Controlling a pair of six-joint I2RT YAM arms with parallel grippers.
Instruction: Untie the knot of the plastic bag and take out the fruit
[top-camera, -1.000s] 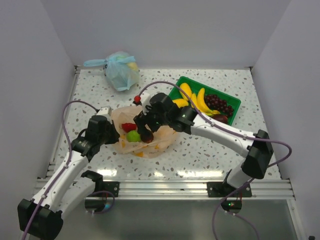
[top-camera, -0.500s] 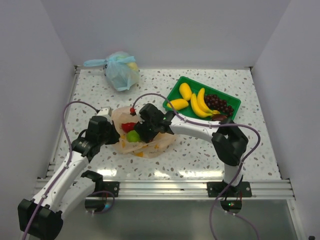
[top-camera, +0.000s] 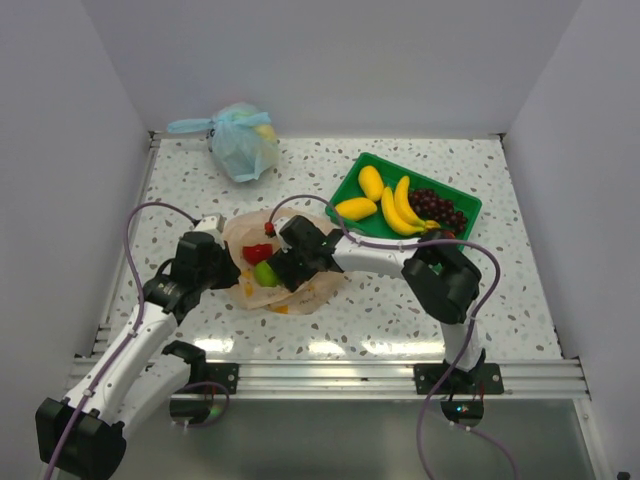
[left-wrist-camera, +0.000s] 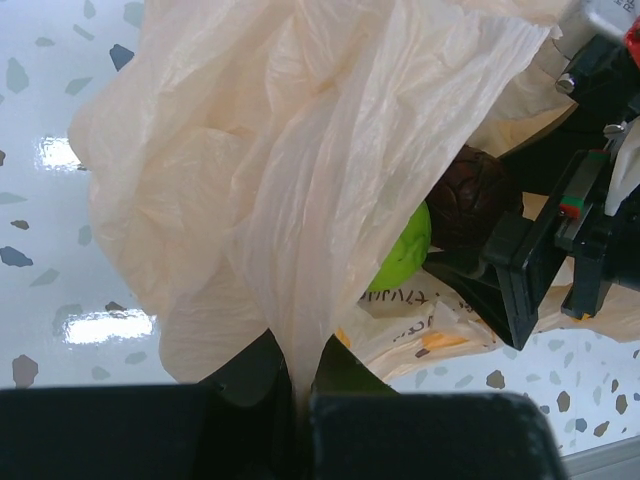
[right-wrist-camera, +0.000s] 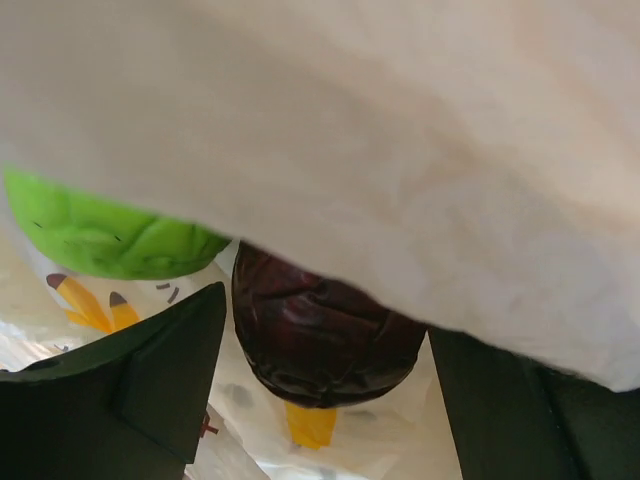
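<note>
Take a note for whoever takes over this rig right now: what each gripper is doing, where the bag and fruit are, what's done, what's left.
Left gripper: shut on a fold of the plastic bag, holding it up.
Right gripper: open inside the bag mouth, straddling the dark maroon fruit, not visibly clamped.
In the bag: that fruit, the green lime beside it, a red fruit.
In the green tray: bananas, mango, grapes.
Done: bag open, some fruit out.
Left: grasp the maroon fruit, then take out the lime and red fruit.
</note>
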